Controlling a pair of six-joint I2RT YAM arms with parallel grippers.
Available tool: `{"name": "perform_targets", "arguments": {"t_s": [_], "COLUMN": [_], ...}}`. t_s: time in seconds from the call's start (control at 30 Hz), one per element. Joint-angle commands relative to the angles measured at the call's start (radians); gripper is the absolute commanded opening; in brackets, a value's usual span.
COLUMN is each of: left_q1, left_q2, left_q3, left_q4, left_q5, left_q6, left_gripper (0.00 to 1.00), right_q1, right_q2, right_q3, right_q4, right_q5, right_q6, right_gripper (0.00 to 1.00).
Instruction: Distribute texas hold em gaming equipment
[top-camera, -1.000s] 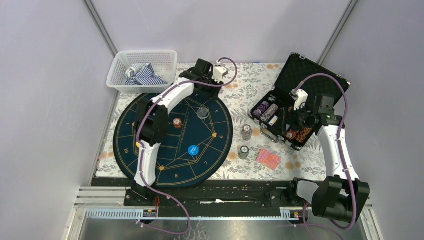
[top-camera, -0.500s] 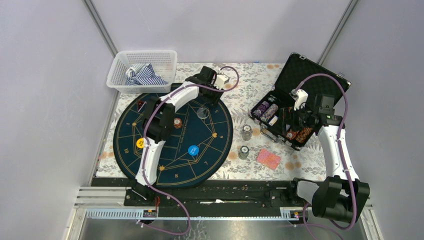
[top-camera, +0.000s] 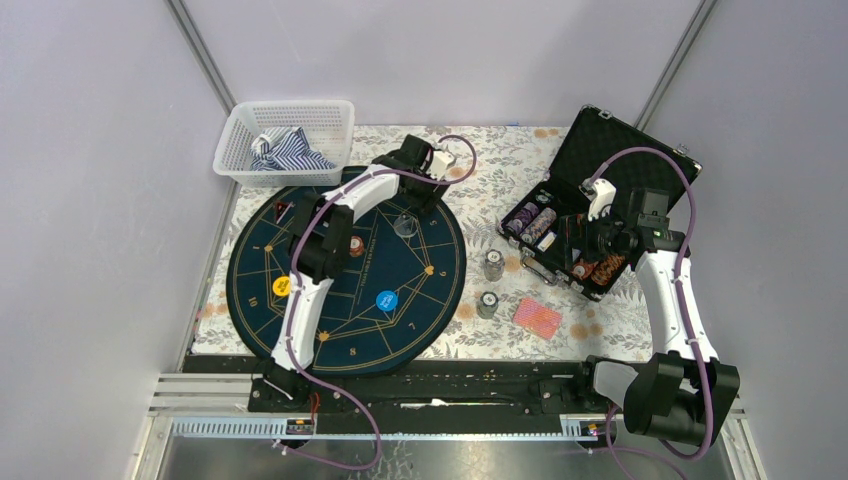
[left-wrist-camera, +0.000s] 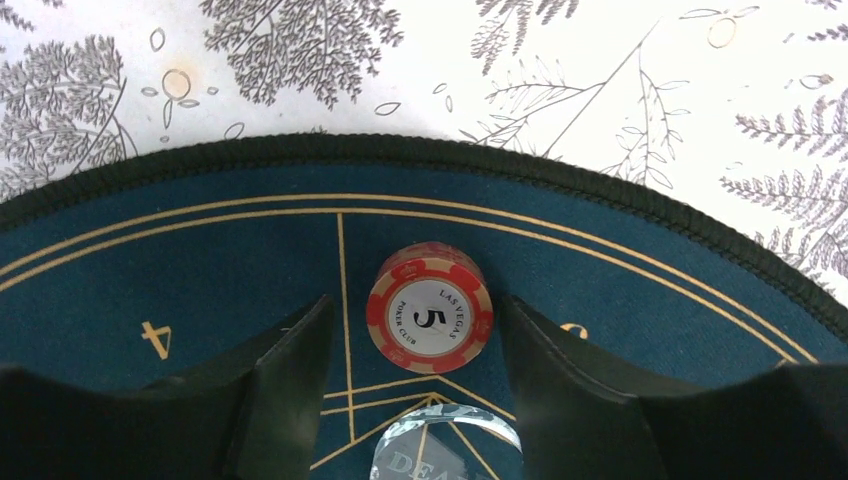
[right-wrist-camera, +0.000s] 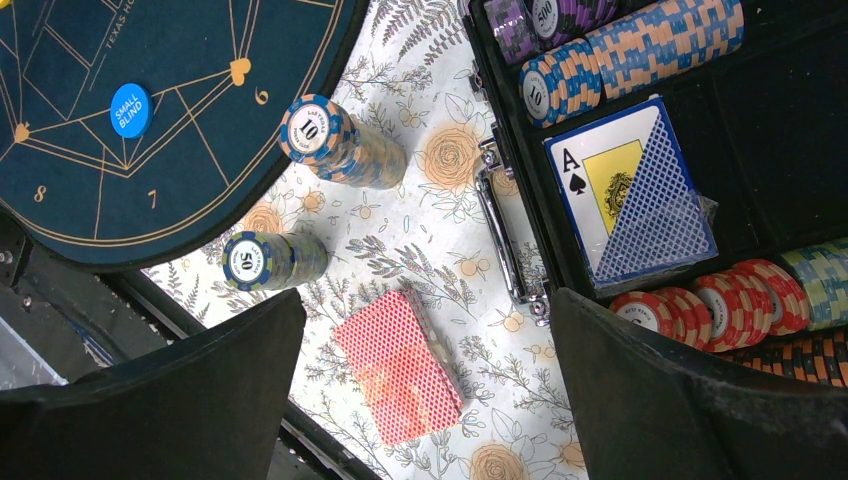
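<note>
On the mat (left-wrist-camera: 200, 260), left fingers (left-wrist-camera: 290, 390) parted around red chips (left-wrist-camera: 430, 320), right fingers (right-wrist-camera: 200, 400) wide apart

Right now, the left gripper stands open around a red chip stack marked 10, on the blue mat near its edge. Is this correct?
Not quite. The red chip stack is marked 5, not 10, as the left wrist view shows. The rest holds: the left gripper stands open around it, on the blue mat near its edge.
</note>
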Motion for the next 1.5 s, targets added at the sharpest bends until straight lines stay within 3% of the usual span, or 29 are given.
{"name": "perform_targets", "arguments": {"t_s": [0.0, 0.3, 0.57, 0.77, 1.0, 1.47], "left_q1": [0.005, 0.059, 0.16, 0.246, 0.251, 0.251], "left_q2": [-0.016, -0.295, -0.559, -0.64, -0.642, -0.553], "left_q3": [0.05, 0.04, -0.323, -0.491, -0.645, -0.679], "left_q4": [0.006, -0.163, -0.222, -0.174, -0.083, -0.017], "left_q5": [-0.034, 0.142, 0.185, 0.154, 0.068, 0.063], "left_q6": [0.003, 0.032, 0.162, 0.198, 0.239, 0.23], "left_gripper": [0.71, 0.93, 0.99, 0.98, 0.9, 0.73], "right_q1": [-0.003, -0.003, -0.003, -0.002, -0.003, -0.003], "right_q2": [-0.008, -0.013, -0.012, -0.006, 0.001, 0.013], "right_q3": [0.004, 0.0, 0.003, 0.014, 0.006, 0.005], "right_q4": [0.01, 0.008, -0.003, -0.013, -0.007, -0.007], "right_q5": [-0.017, -0.016, -0.023, -0.026, -0.022, -0.018], "right_q6": [-0.003, -0.011, -0.017, -0.015, -0.014, -0.017], "right_gripper": [1.0, 1.0, 1.0, 1.0, 1.0, 1.0]}}
